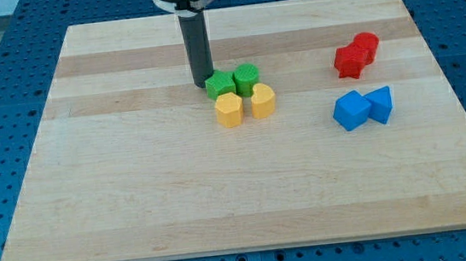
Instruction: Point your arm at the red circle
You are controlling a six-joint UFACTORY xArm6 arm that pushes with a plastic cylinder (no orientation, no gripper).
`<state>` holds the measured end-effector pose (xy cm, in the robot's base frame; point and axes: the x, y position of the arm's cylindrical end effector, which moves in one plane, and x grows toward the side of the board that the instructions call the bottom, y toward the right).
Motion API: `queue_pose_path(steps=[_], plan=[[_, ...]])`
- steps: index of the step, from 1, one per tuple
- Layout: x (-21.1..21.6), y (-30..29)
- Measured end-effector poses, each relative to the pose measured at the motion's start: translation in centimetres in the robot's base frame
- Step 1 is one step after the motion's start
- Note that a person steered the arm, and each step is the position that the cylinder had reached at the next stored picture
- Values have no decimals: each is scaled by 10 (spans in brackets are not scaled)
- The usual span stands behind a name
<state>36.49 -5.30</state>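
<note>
The red circle (pixel 365 45) sat near the board's upper right, touching a second red block (pixel 349 61) of lumpy shape. Below lay two blue blocks (pixel 352 110), faceted and glossy. My tip (pixel 202 84) stood well left, against the green block (pixel 221 84), the rod upright. It carried no pincer. Yellow blocks (pixel 229 110) lay beside, on the pale wooden board (pixel 134 174).

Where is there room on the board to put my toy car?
The board is bare along the view's left and whole bottom, below the yellow blocks. It's crowded mid-top, where my tip touches the green blocks, and right, around the red blocks and blue blocks.
</note>
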Motion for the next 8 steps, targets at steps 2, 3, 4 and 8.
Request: queue_pose_path(steps=[2, 3, 4, 8], plan=[[9, 2], [9, 2], [-18, 2], [-64, 163]])
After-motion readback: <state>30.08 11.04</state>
